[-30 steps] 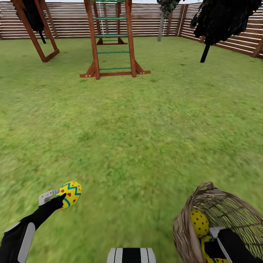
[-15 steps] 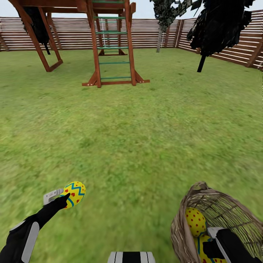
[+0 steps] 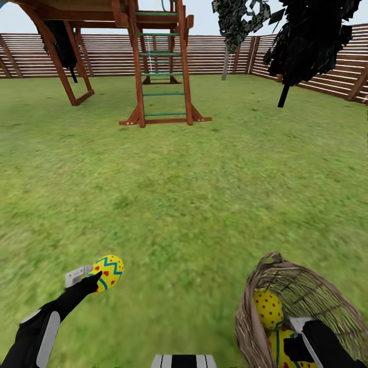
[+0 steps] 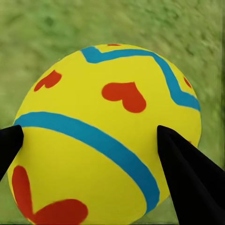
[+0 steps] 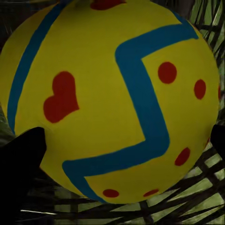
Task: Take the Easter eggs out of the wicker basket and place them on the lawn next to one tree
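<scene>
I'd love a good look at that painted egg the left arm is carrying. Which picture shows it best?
The left wrist view: the egg appears close up, zigzag stripe and red hearts sharp, with the left gripper shut on it. The head view shows it small. The right wrist view shows another egg.

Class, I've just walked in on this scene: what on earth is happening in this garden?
A two-armed robot is moving Easter eggs. Its left pincer holds one egg above the lawn. Its right pincer reaches into the wicker basket and grips a second egg, while a third egg lies inside beside it. Trees stand far ahead by the fence.
</scene>
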{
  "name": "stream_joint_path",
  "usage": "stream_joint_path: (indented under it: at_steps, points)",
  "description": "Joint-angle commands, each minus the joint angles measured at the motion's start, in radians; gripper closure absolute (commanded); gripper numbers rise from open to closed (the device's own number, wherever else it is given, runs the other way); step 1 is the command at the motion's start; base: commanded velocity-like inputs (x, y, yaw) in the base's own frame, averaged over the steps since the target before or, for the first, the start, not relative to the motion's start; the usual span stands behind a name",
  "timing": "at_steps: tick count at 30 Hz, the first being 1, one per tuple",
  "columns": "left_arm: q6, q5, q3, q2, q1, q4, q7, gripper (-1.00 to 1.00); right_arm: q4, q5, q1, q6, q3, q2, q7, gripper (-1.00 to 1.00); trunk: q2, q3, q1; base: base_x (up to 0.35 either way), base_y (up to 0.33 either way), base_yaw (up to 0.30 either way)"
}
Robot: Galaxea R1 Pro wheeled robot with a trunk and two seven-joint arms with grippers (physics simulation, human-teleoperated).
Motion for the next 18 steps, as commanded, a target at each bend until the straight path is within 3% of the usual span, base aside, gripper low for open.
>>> stream_joint_path:
  at_steps: [1, 6, 10, 13, 18]
  points:
    - [0.010, 0.008, 0.002, 0.000, 0.000, -0.001, -0.002, 1.00, 0.000, 0.006, 0.000, 0.003, -0.001, 0.000, 0.009, 1.00, 0.000, -0.001, 0.000, -0.148, -0.288, 0.000]
    - [0.011, 0.008, 0.002, -0.015, 0.000, 0.001, -0.003, 1.00, 0.000, 0.006, 0.000, 0.003, -0.001, 0.000, 0.009, 1.00, 0.000, -0.001, 0.000, -0.042, -0.234, 0.000]
    - [0.009, 0.007, 0.001, -0.017, 0.000, 0.000, -0.003, 1.00, 0.000, 0.006, 0.000, 0.003, -0.001, 0.002, 0.009, 1.00, 0.000, 0.011, -0.002, 0.000, -0.013, 0.000]
    - [0.010, -0.021, 0.001, -0.022, 0.000, 0.000, -0.002, 1.00, 0.000, 0.008, 0.000, 0.003, -0.001, 0.011, 0.008, 1.00, 0.001, 0.022, -0.003, 0.000, 0.000, 0.056]
    - [0.011, -0.024, 0.001, -0.028, 0.000, 0.000, -0.002, 1.00, 0.000, 0.008, 0.000, 0.003, 0.000, 0.016, 0.008, 1.00, 0.002, 0.042, -0.005, 0.000, 0.000, 0.021]
